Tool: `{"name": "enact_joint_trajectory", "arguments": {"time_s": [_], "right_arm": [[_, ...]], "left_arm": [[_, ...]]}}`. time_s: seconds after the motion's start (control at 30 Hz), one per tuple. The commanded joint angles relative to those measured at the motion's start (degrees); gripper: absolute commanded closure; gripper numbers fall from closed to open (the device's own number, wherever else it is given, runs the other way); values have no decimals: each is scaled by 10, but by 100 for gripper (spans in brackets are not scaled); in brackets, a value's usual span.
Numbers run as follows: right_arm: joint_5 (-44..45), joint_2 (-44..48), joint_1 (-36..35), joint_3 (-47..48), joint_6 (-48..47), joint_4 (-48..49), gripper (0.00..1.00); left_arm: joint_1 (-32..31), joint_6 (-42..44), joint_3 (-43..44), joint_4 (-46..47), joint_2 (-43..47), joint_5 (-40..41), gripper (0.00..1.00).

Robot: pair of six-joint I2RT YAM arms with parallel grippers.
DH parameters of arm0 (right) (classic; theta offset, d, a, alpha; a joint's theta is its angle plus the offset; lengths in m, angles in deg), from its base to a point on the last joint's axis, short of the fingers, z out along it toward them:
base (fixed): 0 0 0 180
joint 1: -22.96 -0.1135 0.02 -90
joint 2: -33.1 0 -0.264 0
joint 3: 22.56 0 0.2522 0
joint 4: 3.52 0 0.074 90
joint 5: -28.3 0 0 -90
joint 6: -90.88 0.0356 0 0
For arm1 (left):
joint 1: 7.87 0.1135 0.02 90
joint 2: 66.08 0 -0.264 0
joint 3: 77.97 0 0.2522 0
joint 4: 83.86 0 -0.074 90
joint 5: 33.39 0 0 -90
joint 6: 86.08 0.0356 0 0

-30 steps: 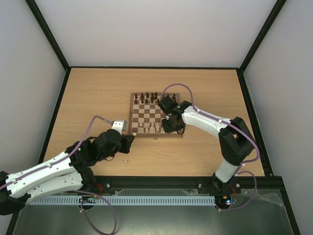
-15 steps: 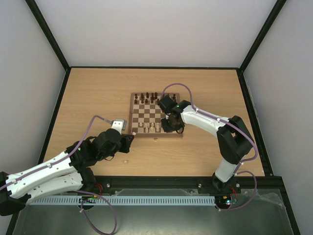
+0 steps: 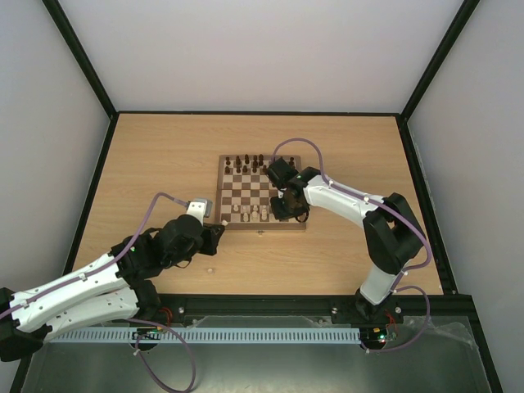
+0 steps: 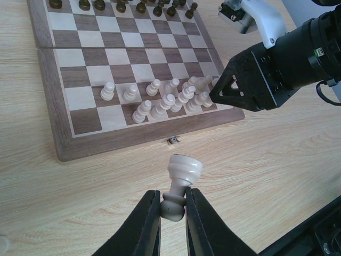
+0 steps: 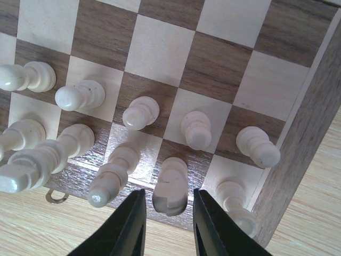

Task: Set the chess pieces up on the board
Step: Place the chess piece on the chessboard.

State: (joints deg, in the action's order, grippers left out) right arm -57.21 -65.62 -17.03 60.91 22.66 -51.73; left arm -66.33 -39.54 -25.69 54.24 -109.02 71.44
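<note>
Grip first: my left end effector (image 4: 172, 200) is pinched narrow on a beige piece (image 4: 184, 169), clamping its rounded end so the wide base points away from the palm, above the bare counter (image 4: 277, 165). Just beyond its tips I see the latch (image 4: 172, 140) on the near border of the board (image 4: 57, 140). Past that border the beige pieces (image 4: 160, 100) stand in the two nearest rows, crowded toward the right of the end effector, with the left squares of those rows bare. Further on, at the board's right near corner, my right end effector (image 5: 168, 194) hangs over that cluster. From its own wrist camera the jaws are narrowly parted either side of a notched piece (image 5: 170, 178) standing in the edge row, with a sliver of gap showing on both sides. Other beige pieces stand close on both flanks and in the row beyond it. At the far edge the dark pieces (image 4: 121, 5) line the last rows. From above, one loose piece (image 3: 210, 269) lies on the counter beside my left arm.
</note>
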Motion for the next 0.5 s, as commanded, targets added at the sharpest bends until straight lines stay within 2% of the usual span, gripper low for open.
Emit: {"name": "enact_joint_trajectory", "arguments": {"time_s": [0.0,0.07,0.27,0.4,0.47], "right_arm": [[-7,-4,3,8,-3,-12,72],[-9,0,3,8,-3,-12,72],[-23,32,3,9,-5,-11,59],[-45,80,3,-4,-7,5,51],[-52,106,3,-13,-5,9,51]], "left_arm": [[4,8,-6,4,2,-3,86],[5,8,-6,5,2,-2,86],[10,7,0,0,-4,-1,85],[18,10,20,-21,-22,-9,85],[24,13,33,-36,-34,-16,85]]}}
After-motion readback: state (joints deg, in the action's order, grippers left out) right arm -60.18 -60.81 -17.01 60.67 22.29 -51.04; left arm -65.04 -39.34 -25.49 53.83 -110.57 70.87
